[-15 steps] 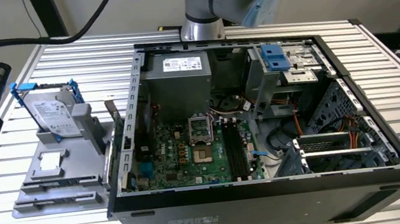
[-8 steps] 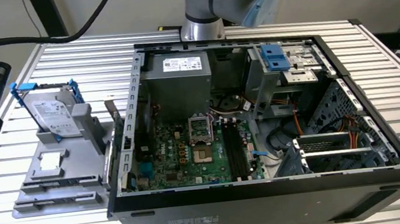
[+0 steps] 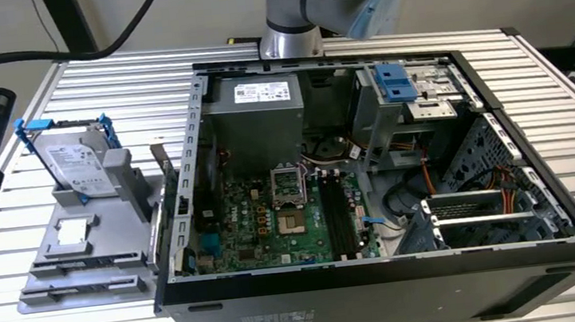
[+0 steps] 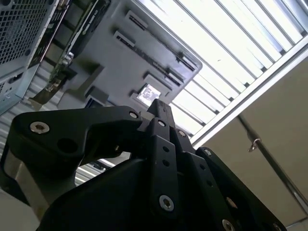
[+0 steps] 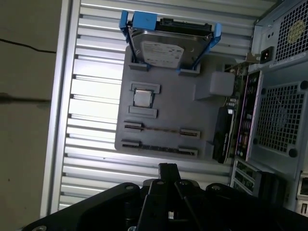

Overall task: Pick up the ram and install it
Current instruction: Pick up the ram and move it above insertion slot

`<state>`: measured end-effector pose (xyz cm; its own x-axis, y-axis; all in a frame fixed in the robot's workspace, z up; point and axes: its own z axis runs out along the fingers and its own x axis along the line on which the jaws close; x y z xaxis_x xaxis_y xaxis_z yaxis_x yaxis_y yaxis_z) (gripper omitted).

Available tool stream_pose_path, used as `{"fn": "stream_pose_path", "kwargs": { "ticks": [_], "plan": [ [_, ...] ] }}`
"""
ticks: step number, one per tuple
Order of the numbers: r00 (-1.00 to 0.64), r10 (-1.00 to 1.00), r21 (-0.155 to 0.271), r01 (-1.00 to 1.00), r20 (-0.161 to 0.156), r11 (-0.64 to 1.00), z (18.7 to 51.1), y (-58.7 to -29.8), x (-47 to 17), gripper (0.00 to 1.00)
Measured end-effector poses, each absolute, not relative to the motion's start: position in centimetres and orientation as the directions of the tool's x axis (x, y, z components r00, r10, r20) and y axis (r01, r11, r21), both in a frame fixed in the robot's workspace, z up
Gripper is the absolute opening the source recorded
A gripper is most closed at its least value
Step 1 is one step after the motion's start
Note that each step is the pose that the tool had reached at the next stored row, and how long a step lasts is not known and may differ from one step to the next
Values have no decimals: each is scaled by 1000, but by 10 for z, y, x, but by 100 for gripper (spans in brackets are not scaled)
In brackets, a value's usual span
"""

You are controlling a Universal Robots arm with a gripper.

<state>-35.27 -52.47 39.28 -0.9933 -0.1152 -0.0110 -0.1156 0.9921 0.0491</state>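
Reaching for the ram [image 5: 159, 147] looks like the step in hand. The gripper [image 5: 167, 168] hangs over the slatted table [image 3: 97, 77], well apart from the stick, with its fingers [image 4: 162, 111] drawn together and nothing between them. In the exterior view the grey holder [image 3: 115, 229] sits at the left of the frame, just beside the open computer case [image 3: 385, 269]. It carries the hard drive [image 3: 79, 163] in its blue bracket at its upper end, and the ram stands on edge in slotted cradles at the opposite end, toward the lower left of that frame. A second thin strip lies in the neighbouring row of cradles, and I cannot tell whether it is another stick. To do this well, I judge the jaws should part before descending, line up square across the board's flat faces near its middle, and come straight down so the tips clear the cradle blocks at either end. A tilted or off-centre grip would likely let so thin a board twist, which would matter at the long black memory slots [image 3: 337, 220] on the motherboard [image 3: 257, 228], which look unfilled.
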Motion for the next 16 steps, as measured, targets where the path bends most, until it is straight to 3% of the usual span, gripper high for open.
{"fn": "stream_pose_path", "kwargs": {
  "ticks": [16],
  "plan": [
    [-987, -160, 49, -160, -11, 986, 393, -525, -353, 0]
  ]
}}
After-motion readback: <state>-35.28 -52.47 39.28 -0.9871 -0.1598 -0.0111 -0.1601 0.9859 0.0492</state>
